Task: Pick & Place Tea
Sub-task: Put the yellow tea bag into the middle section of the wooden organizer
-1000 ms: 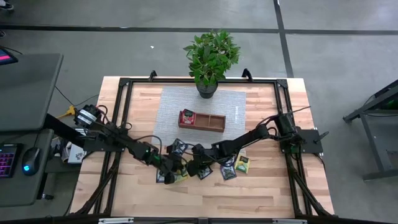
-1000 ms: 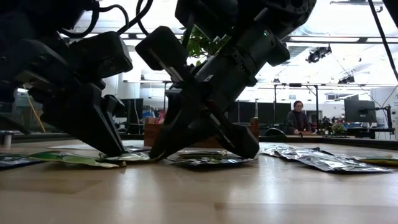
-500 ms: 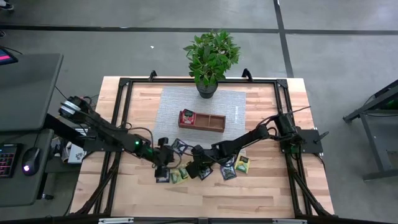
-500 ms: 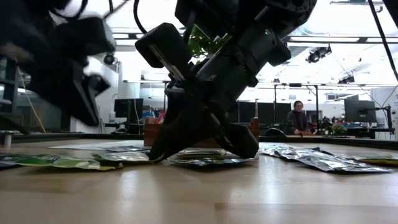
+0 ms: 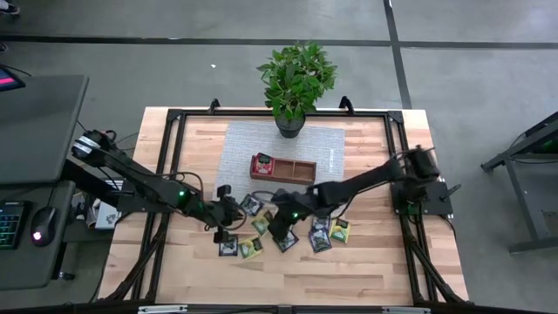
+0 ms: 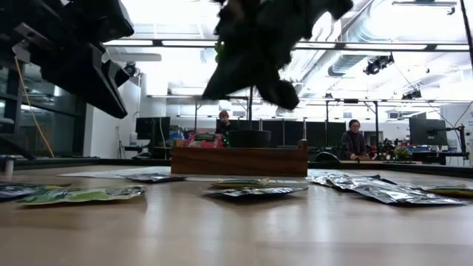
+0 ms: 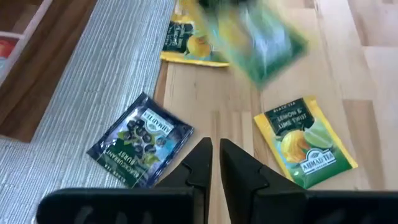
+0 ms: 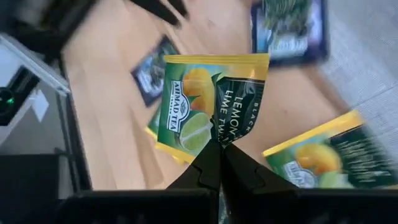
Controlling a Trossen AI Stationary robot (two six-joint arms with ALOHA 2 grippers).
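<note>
My right gripper (image 8: 217, 149) is shut on a yellow-green lemon tea sachet (image 8: 211, 102) and hangs above the table's near middle (image 5: 272, 225). My left gripper (image 7: 215, 163) is shut and empty, raised over the table just left of it (image 5: 225, 216). Below it lie a dark blue sachet (image 7: 140, 149), partly on the grey mat, and a lemon-lime sachet (image 7: 305, 149), flat on the wood. More sachets (image 5: 319, 235) lie flat along the near side. The held sachet shows blurred in the left wrist view (image 7: 261, 34). My right gripper pinches the yellow-green sachet between its two fingers at the middle of one edge (image 8: 219, 138). The sachet is lifted clear of the table and stands out flat beyond the fingertips, its printed face toward the wrist camera.
A brown wooden tray (image 5: 296, 171) sits on the grey mat (image 5: 240, 144) at the table's middle, with a red sachet (image 5: 261, 163) in its left compartment. A potted plant (image 5: 296, 83) stands at the far edge. People sit in the room behind (image 6: 355, 140).
My right gripper has risen from the table with the yellow-green sachet, which is now lifted clear. My left gripper has risen from the sachets on the table and drawn back toward the left and far side, holding nothing.
</note>
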